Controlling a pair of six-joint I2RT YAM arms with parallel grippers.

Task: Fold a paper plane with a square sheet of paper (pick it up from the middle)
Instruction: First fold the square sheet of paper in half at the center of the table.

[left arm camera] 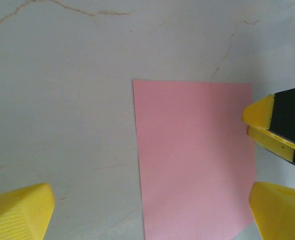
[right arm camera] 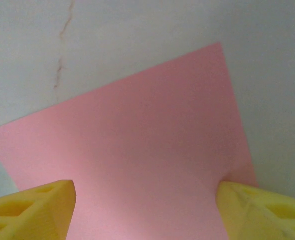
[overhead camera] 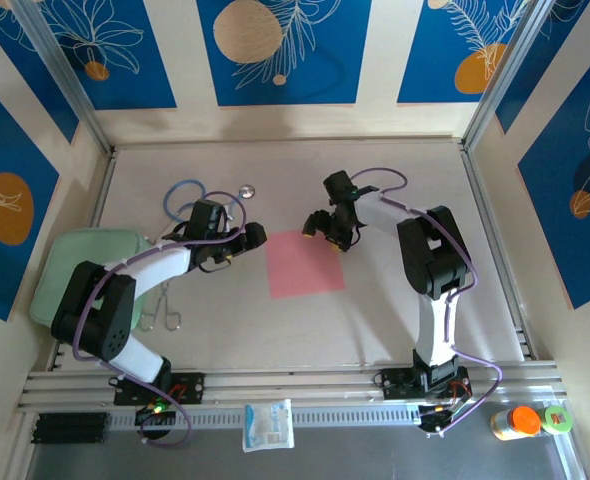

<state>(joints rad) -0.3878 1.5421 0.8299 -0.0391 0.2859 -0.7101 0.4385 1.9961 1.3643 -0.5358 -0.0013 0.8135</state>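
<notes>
The square sheet of paper (overhead camera: 305,265) is salmon pink and lies flat and unfolded on the table's middle. My left gripper (overhead camera: 237,247) hovers at its left edge, open, its yellow fingers (left arm camera: 17,212) wide apart over the sheet (left arm camera: 195,160) and bare table. My right gripper (overhead camera: 327,230) is at the sheet's far right corner. Its jaws stand wide apart low over the sheet (right arm camera: 137,145), and its right finger (right arm camera: 265,212) touches the paper's edge. In the left wrist view a right fingertip (left arm camera: 267,125) rests at the sheet's right edge. The paper plane is out of view.
A pale green pad (overhead camera: 85,275) lies at the left and a blue stethoscope (overhead camera: 190,195) behind the left gripper. Metal forceps (overhead camera: 165,315) lie by the left arm. A white packet (overhead camera: 268,425) and an orange-capped bottle (overhead camera: 520,422) sit at the near rail.
</notes>
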